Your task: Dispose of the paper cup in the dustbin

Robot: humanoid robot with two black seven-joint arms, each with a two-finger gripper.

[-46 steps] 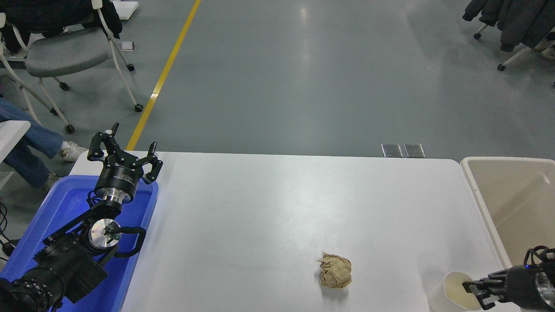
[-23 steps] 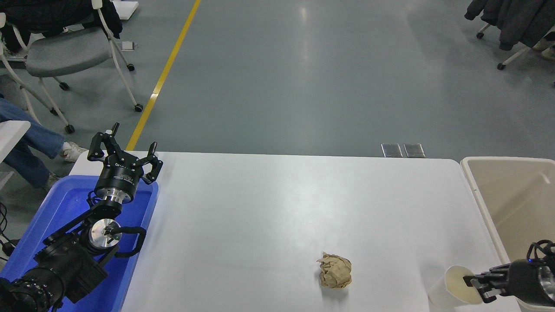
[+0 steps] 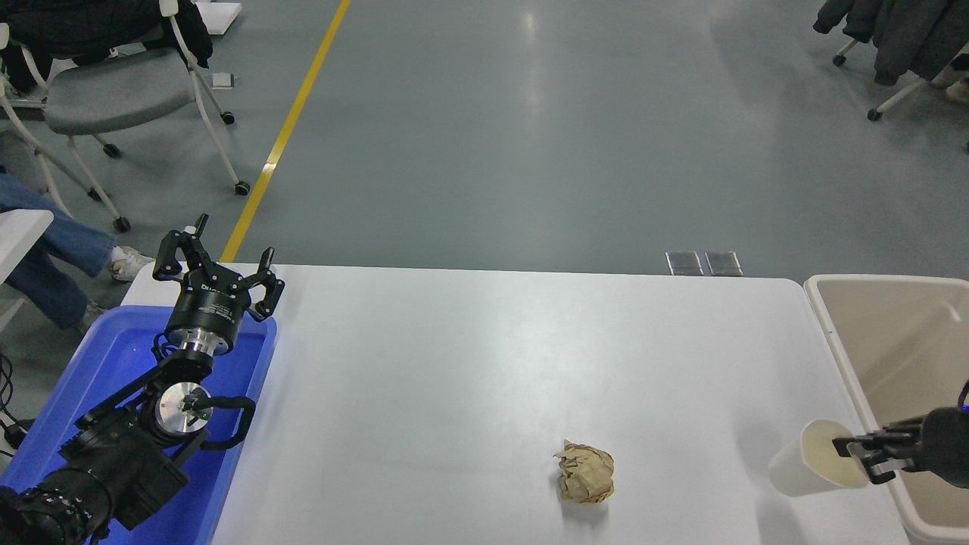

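Observation:
The white paper cup with a cream inside hangs tilted above the table's front right corner, its mouth turned toward the right. My right gripper comes in from the right edge and is shut on the cup's rim. The beige dustbin stands against the table's right end, just right of the cup. My left gripper is parked open above the blue tray at the lower left.
A crumpled brown paper ball lies on the white table left of the cup. A blue tray sits at the table's left end. Chairs and a seated person's legs are beyond the left side.
My right gripper has lifted the cup off the table and carried it up and to the right, toward the dustbin. The left arm has not moved.

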